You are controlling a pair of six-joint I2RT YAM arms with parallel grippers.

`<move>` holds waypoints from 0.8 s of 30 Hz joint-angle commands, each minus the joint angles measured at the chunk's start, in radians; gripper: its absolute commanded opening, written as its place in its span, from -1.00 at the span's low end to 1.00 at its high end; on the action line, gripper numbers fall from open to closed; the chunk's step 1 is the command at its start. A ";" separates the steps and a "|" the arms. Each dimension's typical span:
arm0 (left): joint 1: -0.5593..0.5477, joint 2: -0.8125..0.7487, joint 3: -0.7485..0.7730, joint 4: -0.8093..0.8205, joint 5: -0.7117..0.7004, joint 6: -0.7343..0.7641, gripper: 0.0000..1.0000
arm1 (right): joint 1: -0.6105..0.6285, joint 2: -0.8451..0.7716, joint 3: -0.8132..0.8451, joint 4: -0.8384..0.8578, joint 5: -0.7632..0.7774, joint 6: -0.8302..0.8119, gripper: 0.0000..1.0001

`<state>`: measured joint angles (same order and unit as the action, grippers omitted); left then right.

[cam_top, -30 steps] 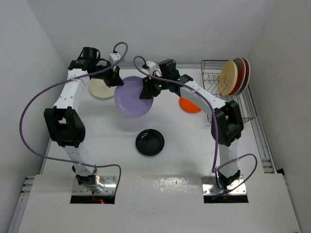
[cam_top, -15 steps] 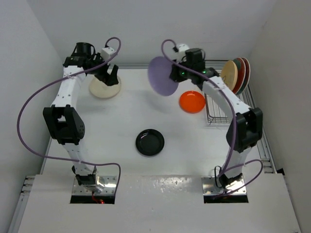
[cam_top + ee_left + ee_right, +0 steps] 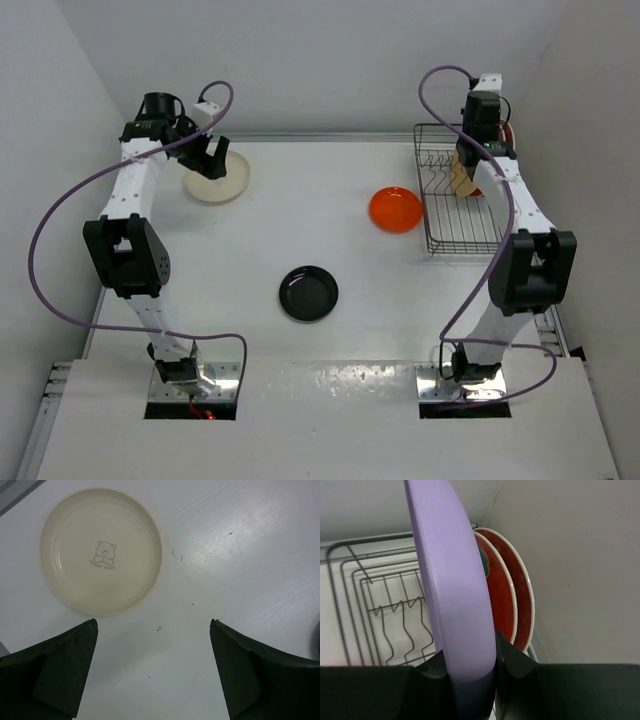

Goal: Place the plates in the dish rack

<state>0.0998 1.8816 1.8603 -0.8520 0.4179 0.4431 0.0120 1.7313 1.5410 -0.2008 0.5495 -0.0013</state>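
**Lavender plate held on edge at the rack**

The dish rack (image 3: pixel 462 228) sits at the far right of the surface (image 3: pixel 300 225), with two red plates (image 3: pixel 512 592) standing upright at its wall end. The lavender plate (image 3: pixel 452 590) is held on edge just beside them, presumably so it can slide between prongs. The right tool (image 3: pixel 470 672) is clamped across its rim. The cream plate (image 3: pixel 101 550) lies flat at far left (bear print up). The left tool (image 3: pixel 152 672) hangs above and beside it, spread wide and empty, likely lining up that pickup. The small orange plate (image 3: pixel 395 209) and black plate (image 3: pixel 308 293) lie flat, well apart.
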 commanded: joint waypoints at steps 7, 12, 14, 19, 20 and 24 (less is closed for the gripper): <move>0.017 -0.015 -0.019 0.011 -0.008 -0.011 0.97 | -0.007 0.154 -0.001 0.184 0.108 -0.057 -1.00; 0.026 -0.015 -0.038 0.011 -0.008 -0.011 0.97 | 0.005 0.182 -0.054 0.190 0.096 -0.042 -1.00; 0.026 -0.006 -0.038 0.011 -0.008 -0.011 0.97 | 0.005 0.185 -0.065 0.161 0.090 -0.016 -1.00; 0.035 0.060 -0.049 0.053 -0.074 -0.033 1.00 | 0.002 0.186 -0.067 0.120 0.047 0.038 -0.73; 0.035 0.070 -0.049 0.079 -0.085 -0.046 1.00 | 0.003 0.183 -0.068 0.115 0.041 0.038 -0.66; 0.090 0.079 -0.089 0.227 -0.085 -0.167 1.00 | 0.000 0.163 -0.055 0.094 0.020 0.034 -0.22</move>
<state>0.1383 1.9511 1.7901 -0.7517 0.3565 0.3782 0.0189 1.9274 1.4681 -0.1204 0.5911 0.0143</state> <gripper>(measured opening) 0.997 0.343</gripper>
